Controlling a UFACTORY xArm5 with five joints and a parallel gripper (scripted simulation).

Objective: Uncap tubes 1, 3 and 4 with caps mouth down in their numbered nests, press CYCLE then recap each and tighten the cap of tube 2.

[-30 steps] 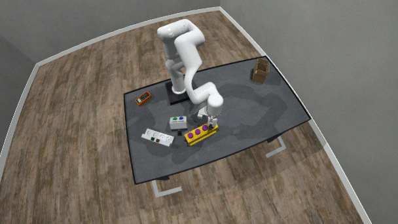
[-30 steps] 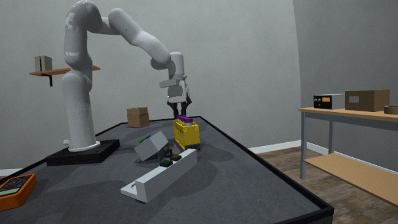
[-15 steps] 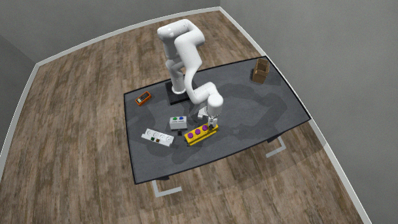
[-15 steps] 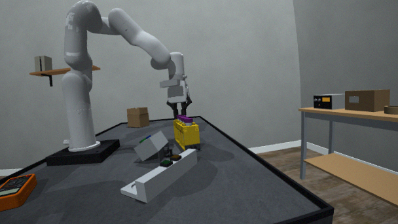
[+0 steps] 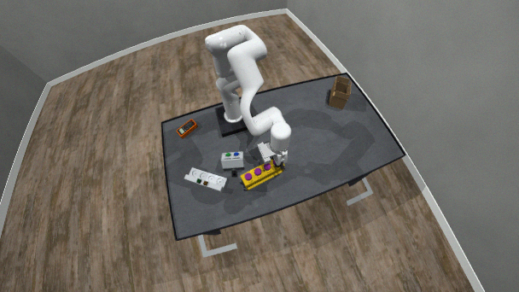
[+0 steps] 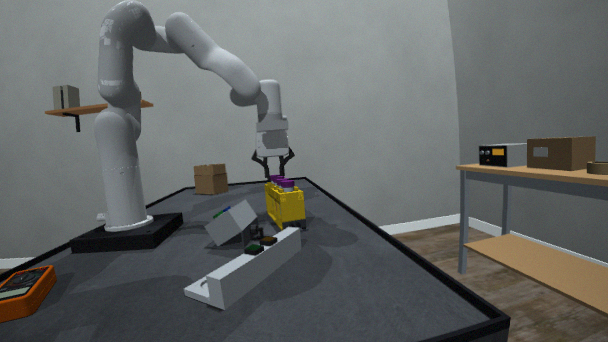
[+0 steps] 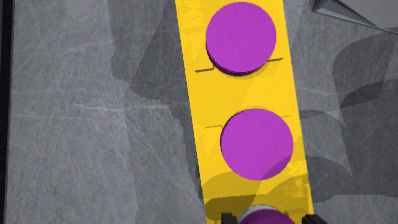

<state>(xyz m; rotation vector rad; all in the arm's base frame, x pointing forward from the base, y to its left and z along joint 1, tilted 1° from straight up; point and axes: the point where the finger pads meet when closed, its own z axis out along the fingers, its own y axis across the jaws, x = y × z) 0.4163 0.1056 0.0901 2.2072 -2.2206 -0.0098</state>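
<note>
- In the side view an orange meter (image 6: pixel 22 291) lies at the near left corner of the dark table (image 6: pixel 380 300); it is well apart from everything else.
- Next comes the long white cap tray (image 6: pixel 240 272); two small lamps, one green (image 6: pixel 253 248) and one amber (image 6: pixel 268 240), sit on its top; from above its round nests (image 5: pixel 204 175) look bare.
- Just behind the tray stands the grey key box (image 6: pixel 231 223); it looks tilted from the side; from above it shows a green key (image 5: pixel 228 154) and a blue key (image 5: pixel 236 153) side by side.
- A tiny dark thing (image 5: pixel 234 172) sits on the table between the tray and the yellow block; I cannot tell what it is.
- Behind the box stands the yellow tube block (image 6: pixel 286 205); purple caps sit on its tubes in a row.
- The claw (image 6: pixel 272 167) comes straight down over the end of the block nearest the arm's base; its black fingers (image 6: pixel 258 164) stand on both sides of the end cap (image 7: pixel 265 218); it is open around that cap, and the cap sits on its tube.
- In the wrist view two more purple caps, a near one (image 7: pixel 256 144) and a far one (image 7: pixel 240 37), sit on the yellow block beyond the claw; both are apart from the fingers.
- The white arm (image 6: pixel 117 165) stands on a black base plate (image 6: pixel 87 243) at the back left of the table.
- A brown box (image 6: pixel 211 179) sits at the far edge of the table.
- Off to the side stands a wooden bench (image 6: pixel 550 175) with a black device (image 6: pixel 500 154) and a brown carton (image 6: pixel 560 152) on it.
</note>
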